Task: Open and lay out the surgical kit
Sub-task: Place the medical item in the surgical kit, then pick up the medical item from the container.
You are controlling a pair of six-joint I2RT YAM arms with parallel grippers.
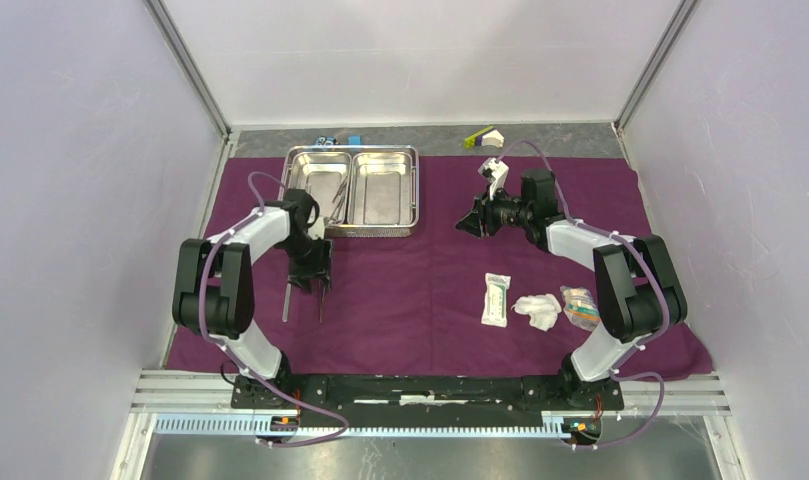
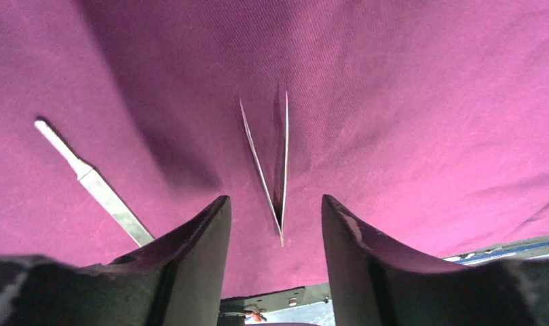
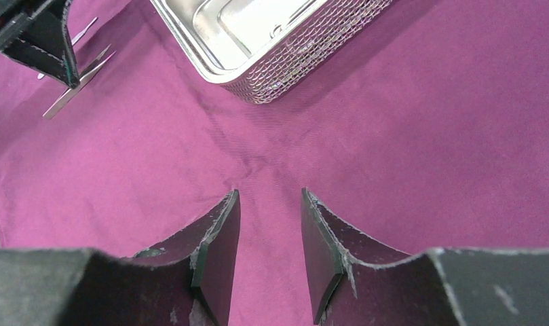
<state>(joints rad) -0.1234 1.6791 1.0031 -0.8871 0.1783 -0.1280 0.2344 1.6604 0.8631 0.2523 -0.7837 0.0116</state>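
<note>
Purple cloth (image 2: 427,102) under me, my left claw (image 2: 275,217) open, holding nothing, thin tweezers (image 2: 268,163) lying between its fingers, flat metal tool (image 2: 95,187) beside, my right claw (image 3: 270,238) open and empty over bare cloth, shiny tray (image 3: 285,75) beyond it, white packet (image 1: 496,299), gauze (image 1: 538,311), clear packet (image 1: 580,306) on my right side.

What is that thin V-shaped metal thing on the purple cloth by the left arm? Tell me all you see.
A pair of slim tweezers, shiny bare metal by the look. Two thin straight blades join at one end and spread into a narrow V. It lies on the purple cloth, joined end toward the left tool, between its open fingers, which do not touch it.
</note>
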